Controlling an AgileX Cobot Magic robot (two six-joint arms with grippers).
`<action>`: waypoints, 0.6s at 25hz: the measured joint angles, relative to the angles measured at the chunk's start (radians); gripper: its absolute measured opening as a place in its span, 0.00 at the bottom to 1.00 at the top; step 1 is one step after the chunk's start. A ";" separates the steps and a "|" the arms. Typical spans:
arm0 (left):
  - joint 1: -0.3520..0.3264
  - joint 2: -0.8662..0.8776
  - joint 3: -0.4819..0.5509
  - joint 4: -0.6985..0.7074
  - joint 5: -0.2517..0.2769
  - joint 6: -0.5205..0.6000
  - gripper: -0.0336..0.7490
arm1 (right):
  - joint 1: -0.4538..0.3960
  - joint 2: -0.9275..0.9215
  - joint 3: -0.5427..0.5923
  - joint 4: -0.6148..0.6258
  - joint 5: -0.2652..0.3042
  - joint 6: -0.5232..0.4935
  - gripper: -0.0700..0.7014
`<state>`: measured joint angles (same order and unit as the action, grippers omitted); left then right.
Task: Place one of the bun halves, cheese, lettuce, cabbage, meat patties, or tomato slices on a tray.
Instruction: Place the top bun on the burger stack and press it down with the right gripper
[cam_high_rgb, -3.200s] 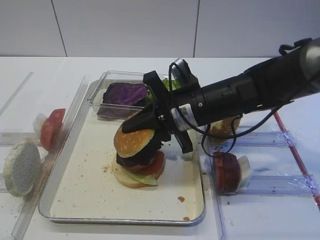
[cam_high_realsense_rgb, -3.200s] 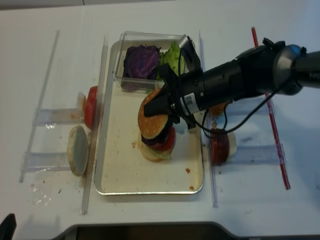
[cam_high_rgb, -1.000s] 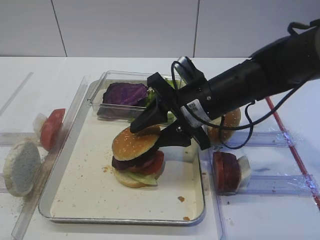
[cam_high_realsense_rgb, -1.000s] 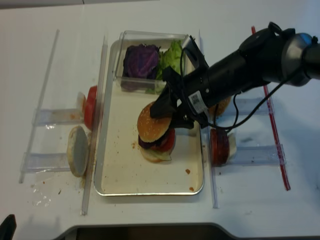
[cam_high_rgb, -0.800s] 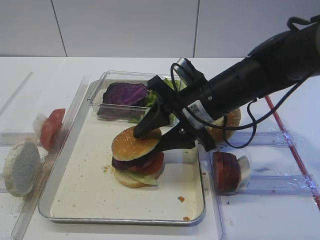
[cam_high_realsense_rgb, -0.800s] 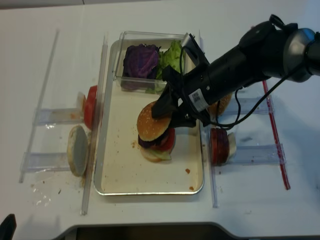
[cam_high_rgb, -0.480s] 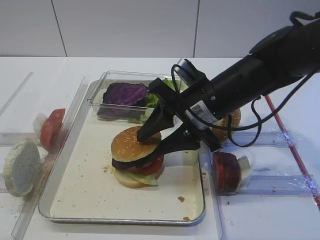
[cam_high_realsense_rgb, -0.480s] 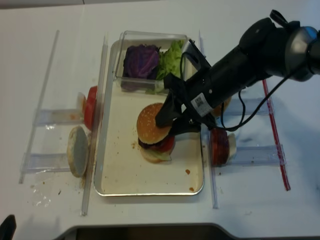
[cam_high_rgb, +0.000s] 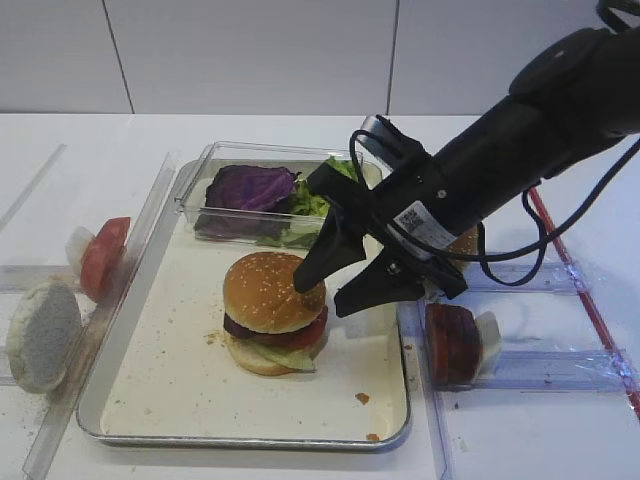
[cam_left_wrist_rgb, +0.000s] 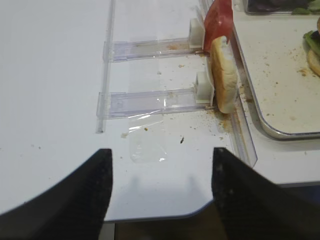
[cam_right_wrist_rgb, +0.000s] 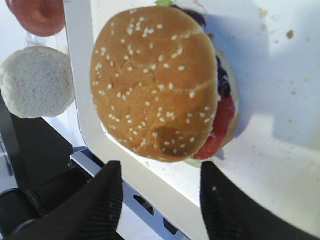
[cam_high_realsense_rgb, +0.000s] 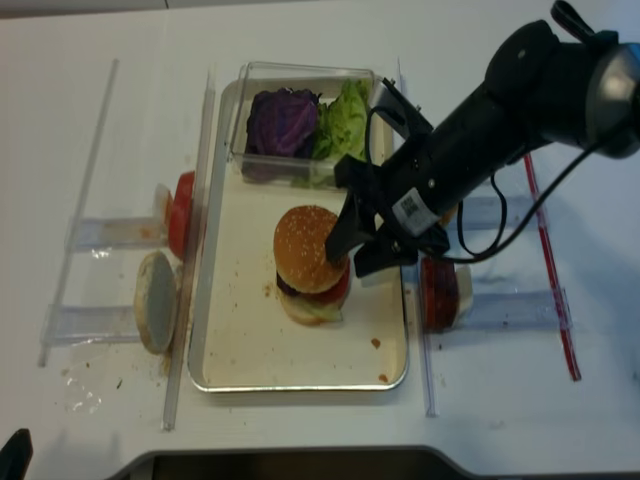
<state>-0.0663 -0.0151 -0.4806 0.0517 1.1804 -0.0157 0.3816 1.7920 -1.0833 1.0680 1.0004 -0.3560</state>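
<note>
The sesame bun top sits free on a stack of purple cabbage, tomato, lettuce and a bottom bun on the cream tray. My right gripper hovers just right of the stack, open and empty, its fingers clear of the bun. Over the table's front edge, my left gripper is open with nothing between its fingers. Tomato slices stand in the left rack, meat patties in the right rack. Cheese is out of view.
A clear box at the tray's far end holds cabbage and lettuce. A pale flat bun half leans in the left rack. Clear plastic rails run along both sides of the tray.
My right gripper, earlier shut on the bun top, let it go onto the stack. Over the last second it drew back to the right, jaws open. The left arm has not moved.
</note>
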 joint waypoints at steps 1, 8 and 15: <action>0.000 0.000 0.000 0.000 0.000 0.000 0.57 | 0.000 -0.006 0.000 -0.005 0.000 0.002 0.59; 0.000 0.000 0.000 0.000 0.000 0.000 0.57 | 0.000 -0.038 -0.062 -0.172 0.024 0.114 0.59; 0.000 0.000 0.000 0.000 0.000 0.000 0.57 | 0.000 -0.063 -0.229 -0.397 0.162 0.260 0.59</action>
<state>-0.0663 -0.0151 -0.4806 0.0517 1.1804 -0.0157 0.3816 1.7288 -1.3121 0.6706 1.1624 -0.0965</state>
